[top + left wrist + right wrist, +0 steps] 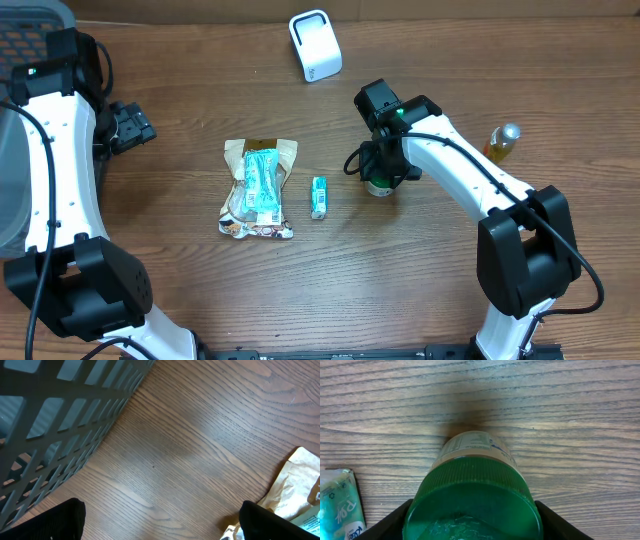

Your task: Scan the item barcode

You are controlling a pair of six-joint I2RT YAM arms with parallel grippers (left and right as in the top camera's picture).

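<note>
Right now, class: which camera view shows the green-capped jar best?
Right wrist: the green-capped jar fills the frame, ribbed lid and label clear. Overhead shows only a sliver beneath the right arm. Left wrist misses it.

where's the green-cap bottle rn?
Overhead view, right of centre: the green-cap bottle is gripped by the right end effector, just right of the small teal packet.

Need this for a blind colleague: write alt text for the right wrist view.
A green-capped bottle stands on the wooden table, gripped between the right gripper's fingers. A teal packet lies at the left edge.
</note>
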